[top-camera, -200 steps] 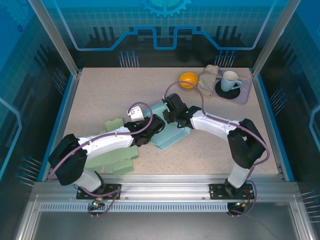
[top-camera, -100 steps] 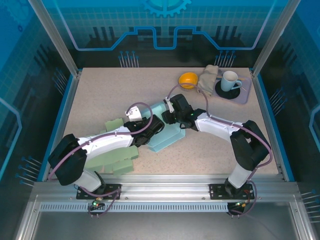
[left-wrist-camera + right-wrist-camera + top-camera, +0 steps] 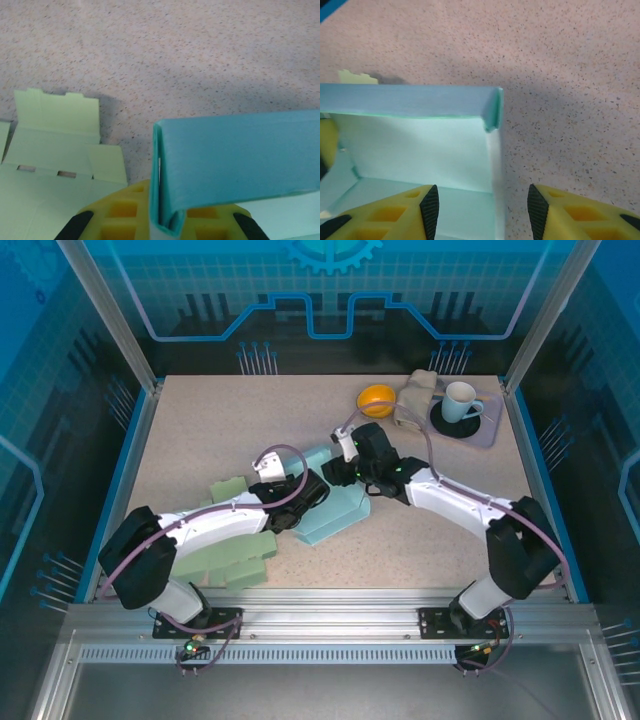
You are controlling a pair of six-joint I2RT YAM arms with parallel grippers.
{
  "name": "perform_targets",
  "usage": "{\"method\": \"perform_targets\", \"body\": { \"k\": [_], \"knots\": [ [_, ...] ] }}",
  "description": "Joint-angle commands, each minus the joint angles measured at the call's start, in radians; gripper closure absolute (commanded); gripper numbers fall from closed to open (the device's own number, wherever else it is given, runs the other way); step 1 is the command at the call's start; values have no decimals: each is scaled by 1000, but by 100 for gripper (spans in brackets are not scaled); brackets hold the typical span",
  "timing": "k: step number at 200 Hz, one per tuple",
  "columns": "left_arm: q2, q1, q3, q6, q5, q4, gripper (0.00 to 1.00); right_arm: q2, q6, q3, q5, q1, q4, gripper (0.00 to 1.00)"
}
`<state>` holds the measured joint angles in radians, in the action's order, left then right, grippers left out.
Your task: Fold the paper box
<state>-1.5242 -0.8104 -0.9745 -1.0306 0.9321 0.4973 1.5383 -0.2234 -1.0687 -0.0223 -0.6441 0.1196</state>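
- A teal paper box (image 3: 340, 518), half folded, sits on a speckled table (image 3: 220, 430) in the middle of the overhead view. Both robot arms reach in and meet over it.
- The left gripper (image 3: 160, 222) is pinched almost closed on one upright wall of the box. In its wrist view the folded teal edge stands between the yellow fingers (image 3: 122, 212) at the bottom centre of the frame.
- The right gripper (image 3: 483, 210) is about half open and holds nothing. The corner of another wall stands in the gap between its fingers (image 3: 385, 217) at the bottom of its wrist view, with space on both sides.
- Risk: only one clamp holds the thin card, so the ungripped wall may spring outward and undo the fold.
- Risk: if the left arm pulls or twists, the pinched wall may crease, or the light box may slide across the table.
- Risk: the two grippers sit close together at the centre of the overhead view, so a careless move may knock them together or crush the corner.
- A flat green cardboard sheet (image 3: 225, 555) lies just beside the box at lower left, under the left arm. A dragged box could ride onto it.
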Motion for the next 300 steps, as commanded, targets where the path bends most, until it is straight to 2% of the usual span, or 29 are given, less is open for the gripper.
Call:
{"method": "perform_targets", "body": {
  "k": [1, 28, 44, 72, 100, 126, 182, 245, 278, 300],
  "knots": [
    [8, 10, 32, 155, 31, -174, 100, -85, 5, 9, -3, 28, 89, 47],
    [19, 26, 184, 488, -119, -673, 100, -174, -34, -13, -41, 82, 211, 47],
    [-11, 30, 246, 636, -164, -927, 100, -224, -70, -25, -53, 124, 263, 47],
    [-120, 33, 259, 810, -239, -1192, 100, -270, -138, -26, -33, 200, 324, 46],
    [-209, 33, 266, 881, -314, -1387, 100, -256, -146, 3, 7, 224, 313, 46],
    [-279, 26, 265, 930, -352, -1488, 100, -250, -148, 51, 13, 235, 271, 46],
    [-362, -42, 271, 1086, -292, -1604, 100, -271, -168, 182, 10, 265, 218, 47],
    [-399, -73, 293, 1031, -225, -1572, 100, -323, -218, 304, 10, 284, 224, 49],
    [-426, -87, 295, 1026, -213, -1595, 100, -344, -242, 363, 31, 285, 190, 56],
    [-443, -92, 293, 1024, -215, -1609, 100, -345, -251, 389, 44, 288, 167, 56]
  ]
}}
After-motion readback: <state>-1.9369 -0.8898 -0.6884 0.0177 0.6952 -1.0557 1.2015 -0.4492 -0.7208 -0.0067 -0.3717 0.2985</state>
